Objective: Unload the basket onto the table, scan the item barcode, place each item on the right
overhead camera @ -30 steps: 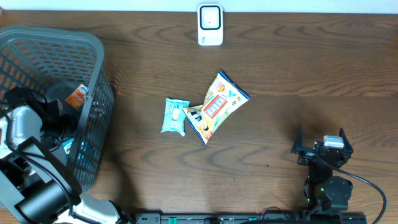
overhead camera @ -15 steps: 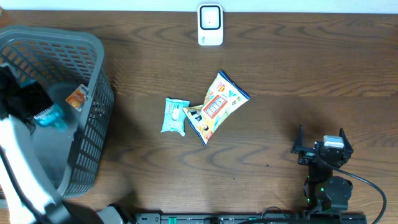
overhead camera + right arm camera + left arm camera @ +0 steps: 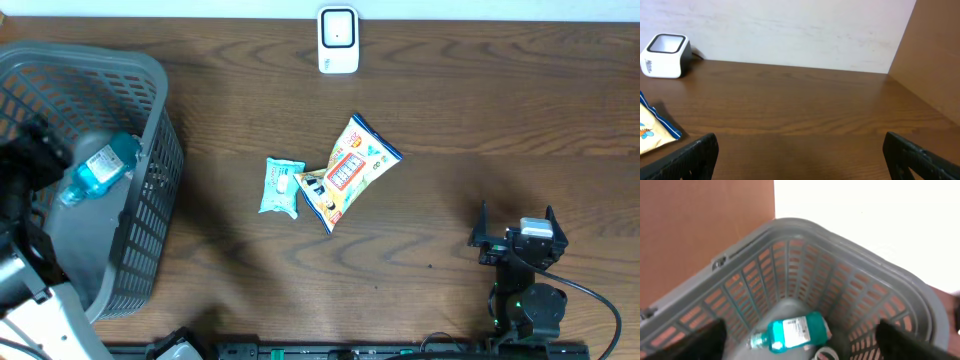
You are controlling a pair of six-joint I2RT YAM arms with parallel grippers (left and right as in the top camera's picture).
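Holds the left gripper (image 3: 799,341) spread wide over a grey slatted plastic basket (image 3: 840,239), a teal white-labelled bottle (image 3: 790,335) lying below, between the jaws. Holds the right gripper (image 3: 800,142) spread wide, empty, a white boxy scanner (image 3: 665,55) ahead-left of its jaws.

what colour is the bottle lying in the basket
Teal, with a white label; the bottle shows best in the left wrist view.
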